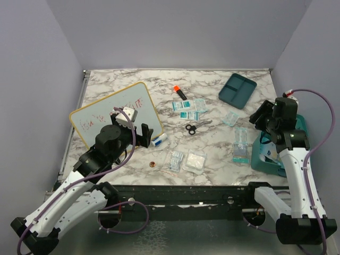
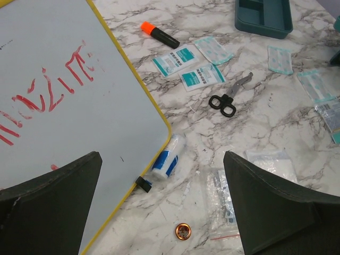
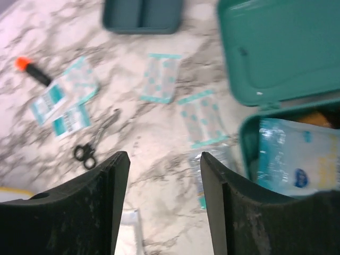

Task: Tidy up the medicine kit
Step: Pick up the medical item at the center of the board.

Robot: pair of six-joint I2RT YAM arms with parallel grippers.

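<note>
- Now, the medicine kit [image 1: 258, 158] lies lid-open at the right edge of the table [image 1: 218, 159], a packet [image 3: 287, 154] inside; its tray [image 1: 237, 90] sits apart, further back.
- My right gripper [image 3: 164, 159] hovers above the kit, jaws parted, empty.
- My left gripper [image 2: 162, 156] gapes wide over the whiteboard [image 2: 64, 122] edge, empty.

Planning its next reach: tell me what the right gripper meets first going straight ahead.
Likely bare marble table, just left of a dotted packet; nothing lies between the right gripper's fingers. Depth unclear.

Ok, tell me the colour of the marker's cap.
Orange cap on a black marker; clearest in the left wrist view.
</note>
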